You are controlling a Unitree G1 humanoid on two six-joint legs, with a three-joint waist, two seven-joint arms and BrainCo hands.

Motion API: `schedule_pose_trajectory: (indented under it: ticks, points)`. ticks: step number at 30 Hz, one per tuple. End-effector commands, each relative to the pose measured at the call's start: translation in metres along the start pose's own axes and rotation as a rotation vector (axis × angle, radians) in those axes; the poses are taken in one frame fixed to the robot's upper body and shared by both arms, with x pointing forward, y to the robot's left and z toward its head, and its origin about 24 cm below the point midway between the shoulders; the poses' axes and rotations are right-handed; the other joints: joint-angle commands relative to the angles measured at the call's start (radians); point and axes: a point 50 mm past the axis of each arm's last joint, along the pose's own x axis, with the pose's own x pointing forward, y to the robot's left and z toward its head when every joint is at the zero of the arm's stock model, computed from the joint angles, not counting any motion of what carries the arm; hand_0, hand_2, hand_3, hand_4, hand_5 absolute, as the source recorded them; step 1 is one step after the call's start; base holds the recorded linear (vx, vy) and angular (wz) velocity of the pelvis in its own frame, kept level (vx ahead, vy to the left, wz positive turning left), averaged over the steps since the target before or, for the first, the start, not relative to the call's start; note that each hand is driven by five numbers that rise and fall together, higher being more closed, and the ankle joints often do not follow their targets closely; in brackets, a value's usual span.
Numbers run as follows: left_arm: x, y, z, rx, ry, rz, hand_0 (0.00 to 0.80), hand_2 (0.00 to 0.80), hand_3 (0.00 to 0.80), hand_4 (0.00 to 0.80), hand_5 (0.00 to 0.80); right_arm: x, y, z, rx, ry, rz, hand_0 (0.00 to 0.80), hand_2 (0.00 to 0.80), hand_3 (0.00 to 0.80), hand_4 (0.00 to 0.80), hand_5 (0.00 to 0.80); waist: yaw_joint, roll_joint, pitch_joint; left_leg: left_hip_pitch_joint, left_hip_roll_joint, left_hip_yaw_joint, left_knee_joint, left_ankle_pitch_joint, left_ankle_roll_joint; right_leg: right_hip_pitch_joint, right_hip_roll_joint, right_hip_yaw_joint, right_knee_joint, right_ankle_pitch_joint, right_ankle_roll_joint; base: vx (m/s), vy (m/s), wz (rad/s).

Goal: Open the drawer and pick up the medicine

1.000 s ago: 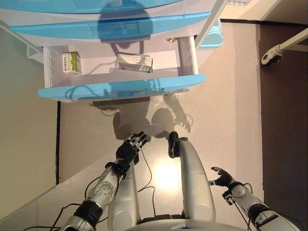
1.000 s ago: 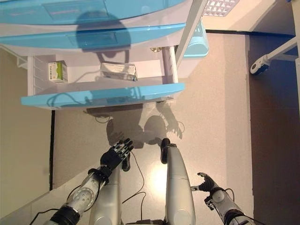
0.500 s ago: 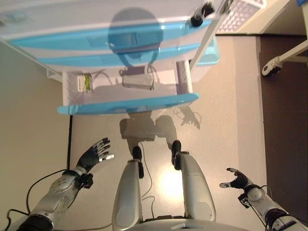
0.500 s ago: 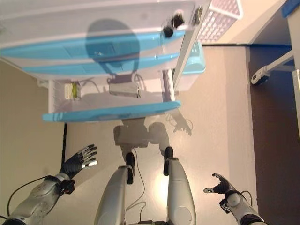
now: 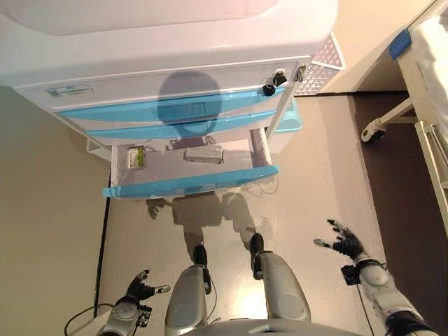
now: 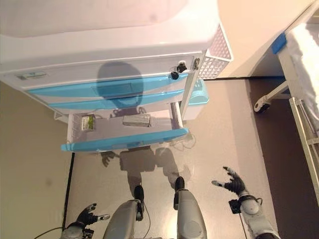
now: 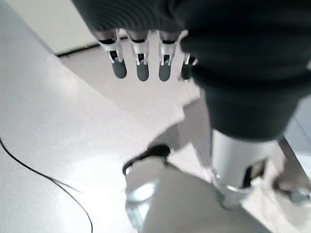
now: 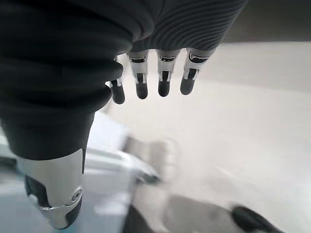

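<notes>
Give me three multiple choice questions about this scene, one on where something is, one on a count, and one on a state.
1. Where is the green box?
A. at the open drawer's left end
B. on the floor
C. in the right hand

2. How many boxes lie in the open drawer?
A. one
B. two
C. four

3. What is the left hand doing?
A. holding a box
B. gripping the drawer front
C. open, holding nothing

Answers:
1 A: it sits against the left wall.
2 B: the green box and a grey box.
3 C: it hangs low, far from the cabinet; the right hand is open too.
</notes>
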Motion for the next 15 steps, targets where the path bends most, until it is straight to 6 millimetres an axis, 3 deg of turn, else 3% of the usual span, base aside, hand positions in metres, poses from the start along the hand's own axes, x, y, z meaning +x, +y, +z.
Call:
schedule_pose_trajectory:
  ticks: [1,2,3,4,5,6,7,11,15]
  points:
    - [-0.006,0.002,-0.028,-0.002,0.114,0.016,0.000,0.000,0.000,0.000,0.000,-0.011,-0.041,0.062,-0.152,-0.301,-0.048,0.000,0.000,0.000,0.000,0.000,-0.011,-0.023,-0.043,-0.018,-0.053,0.025,-0.064,0.073,0.055,0.055,0.023,-0.016,-0.120,0.129,0.060,0.050,0.009,-0.09]
    - [-0.006,0.002,-0.028,-0.002,0.113,0.016,0.000,0.000,0.000,0.000,0.000,-0.011,-0.041,0.062,-0.152,-0.301,-0.048,0.000,0.000,0.000,0.000,0.000,-0.011,-0.023,-0.045,-0.020,-0.053,0.025,-0.067,0.077,0.055,0.053,0.022,-0.016,-0.123,0.132,0.060,0.099,0.017,-0.08]
    - [-0.009,0.000,-0.038,0.013,0.160,0.003,0.000,0.000,0.000,0.000,0.000,-0.018,-0.050,0.085,-0.221,-0.397,-0.066,0.000,0.000,0.000,0.000,0.000,-0.006,-0.025,-0.052,-0.002,-0.051,0.024,-0.073,0.072,0.054,0.071,0.022,-0.021,-0.126,0.124,0.063,0.036,0.006,-0.06]
    - [-0.009,0.000,-0.038,0.013,0.159,0.003,0.000,0.000,0.000,0.000,0.000,-0.019,-0.050,0.085,-0.221,-0.396,-0.066,0.000,0.000,0.000,0.000,0.000,-0.006,-0.025,-0.054,-0.005,-0.051,0.024,-0.075,0.076,0.054,0.069,0.021,-0.022,-0.129,0.128,0.062,0.066,0.013,-0.06]
    - [-0.010,-0.001,-0.042,0.035,0.175,-0.012,0.000,0.000,0.000,0.000,0.000,-0.028,-0.055,0.108,-0.271,-0.489,-0.066,0.000,0.000,0.000,0.000,0.000,0.000,-0.028,-0.056,0.007,-0.052,0.023,-0.078,0.074,0.054,0.082,0.019,-0.026,-0.128,0.123,0.065,0.000,0.000,0.00]
    - [-0.010,-0.001,-0.042,0.035,0.175,-0.012,0.000,0.000,0.000,0.000,0.000,-0.028,-0.055,0.108,-0.271,-0.489,-0.066,0.000,0.000,0.000,0.000,0.000,0.000,-0.028,-0.057,0.006,-0.052,0.023,-0.078,0.075,0.054,0.081,0.019,-0.026,-0.129,0.124,0.065,0.038,0.008,0.09]
    - [-0.011,-0.002,-0.043,0.047,0.175,-0.017,0.000,0.000,0.000,0.000,0.000,-0.036,-0.057,0.127,-0.295,-0.571,-0.064,0.000,0.000,0.000,0.000,0.000,0.006,-0.031,-0.058,0.011,-0.054,0.019,-0.080,0.073,0.056,0.088,0.017,-0.030,-0.128,0.120,0.066,0.016,0.004,0.09]
    - [-0.010,-0.002,-0.039,0.038,0.147,-0.031,0.000,0.000,0.000,0.000,0.000,-0.043,-0.052,0.155,-0.300,-0.692,-0.018,0.000,0.000,0.000,0.000,0.000,0.027,-0.036,-0.048,0.012,-0.059,0.011,-0.074,0.070,0.061,0.094,0.009,-0.043,-0.120,0.115,0.067,-0.009,0.001,0.08]
    - [-0.009,-0.001,-0.033,0.034,0.113,-0.031,0.000,0.000,0.000,0.000,0.000,-0.038,-0.042,0.172,-0.277,-0.759,0.028,0.000,0.000,0.000,0.000,0.000,0.051,-0.039,-0.040,0.006,-0.063,-0.002,-0.073,0.074,0.065,0.092,0.002,-0.058,-0.108,0.111,0.067,-0.047,-0.013,0.17]
